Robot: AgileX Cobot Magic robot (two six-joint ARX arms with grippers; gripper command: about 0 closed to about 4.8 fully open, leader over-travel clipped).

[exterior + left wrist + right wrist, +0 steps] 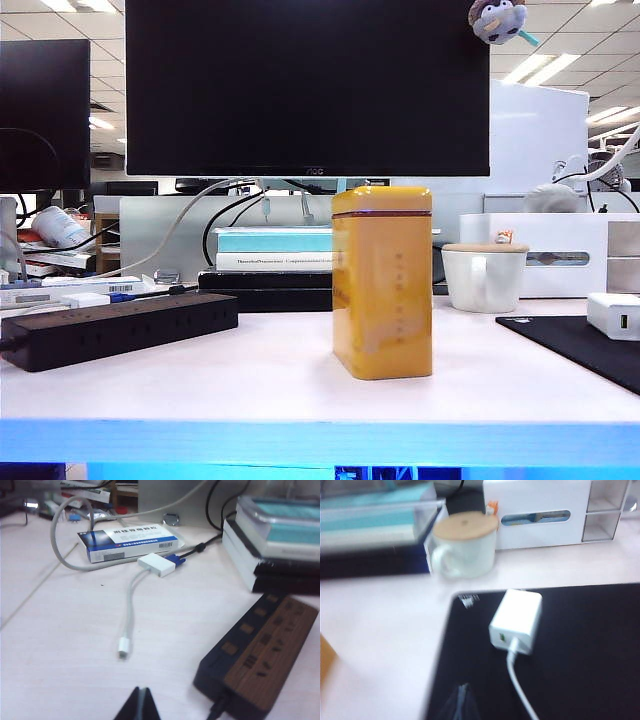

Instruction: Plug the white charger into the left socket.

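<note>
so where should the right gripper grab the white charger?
Likely across the two long flat sides of the white charger, coming down from above. It lies flat on the black mat, sides clear, with the cable leaving one end. The right gripper is shut and must open first.

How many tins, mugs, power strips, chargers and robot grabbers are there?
yellow tin: 1
lidded mug: 1
black power strip: 1
white charger: 1
end effectors: 2, left end effector by the power strip, right end effector over the black mat
Total: 6
</note>
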